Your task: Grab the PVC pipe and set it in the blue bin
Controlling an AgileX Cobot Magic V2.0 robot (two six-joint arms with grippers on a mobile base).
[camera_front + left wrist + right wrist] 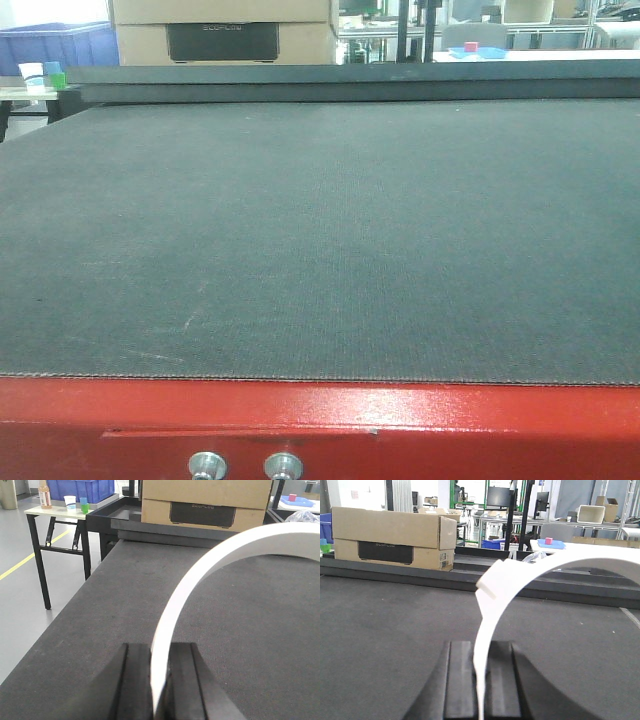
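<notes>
Two grippers, left gripper [161,680] and right gripper [481,680], each with a white arc at the fingers, can't tell if it's PVC pipe or if anything's gripped. No pipe lying on the mat [320,230]. The blue bin [50,45] is way back left, so if that's a thin-edge pinch, it could slip mid-carry.

Front cam sits low at the bench [320,250] near edge, facing 12 o'clock, cardboard box [225,30] at 11. Left wrist cam is close over the left pincer [160,680], box at 12. Right wrist cam is close over the right pincer [481,680], box at 10. All three share bench and box.
</notes>
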